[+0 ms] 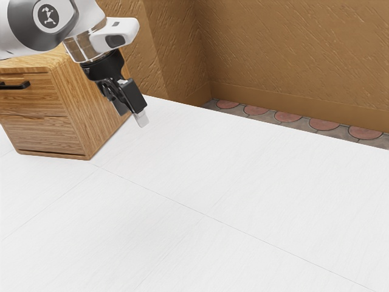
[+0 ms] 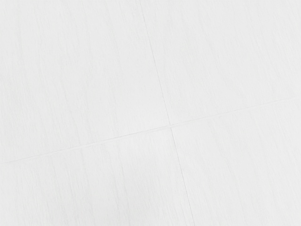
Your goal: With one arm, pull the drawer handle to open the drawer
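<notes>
A wooden drawer cabinet is set on the white tabletop, close to its far edge at the exterior view's left. Two drawer fronts are seen on it, one above the other. The upper drawer carries a black handle, which is partly cut off by the picture's edge. Both fronts are seen flush with each other, so the drawer is shut.

The black pincer is held in the air just beside the cabinet's side wall, the wall turned toward the exterior view's right, and is tilted down toward the tabletop. It is kept well apart from the handle, and nothing is touched by it. It is seen side-on, so whether it is open or closed cannot be told.

In the wrist view the bare tabletop is shown beneath the hand, crossed by thin seams that meet at one point.

Beyond the tabletop's far edge a rough brown plaster wall is seen, with reddish floor tiles along its foot.
</notes>
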`<state>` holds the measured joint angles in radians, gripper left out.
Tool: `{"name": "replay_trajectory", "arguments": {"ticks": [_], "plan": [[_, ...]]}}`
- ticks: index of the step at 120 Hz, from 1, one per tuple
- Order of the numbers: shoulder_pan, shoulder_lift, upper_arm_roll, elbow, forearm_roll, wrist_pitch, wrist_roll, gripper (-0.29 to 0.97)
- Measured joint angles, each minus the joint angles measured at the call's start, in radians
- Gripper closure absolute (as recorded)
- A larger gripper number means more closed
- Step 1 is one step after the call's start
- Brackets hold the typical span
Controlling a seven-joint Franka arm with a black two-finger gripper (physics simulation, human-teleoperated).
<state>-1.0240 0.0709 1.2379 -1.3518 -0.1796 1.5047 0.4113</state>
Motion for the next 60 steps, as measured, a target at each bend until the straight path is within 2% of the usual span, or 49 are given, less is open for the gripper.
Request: {"name": "replay_trajectory", "arguments": {"ticks": [33,48,54,60], "plan": [[0.001,-0.001,0.001,0.003,-0.003,-0.002,-0.001,0.0],[-0.015,-0.016,0.014,0.234,0.013,-0.088,-0.007,0.0],[-0.027,-0.038,0.026,0.267,0.01,-0.141,-0.012,0.0],[0.025,-0.047,-0.019,0.28,0.008,-0.181,-0.016,0.0]]}}
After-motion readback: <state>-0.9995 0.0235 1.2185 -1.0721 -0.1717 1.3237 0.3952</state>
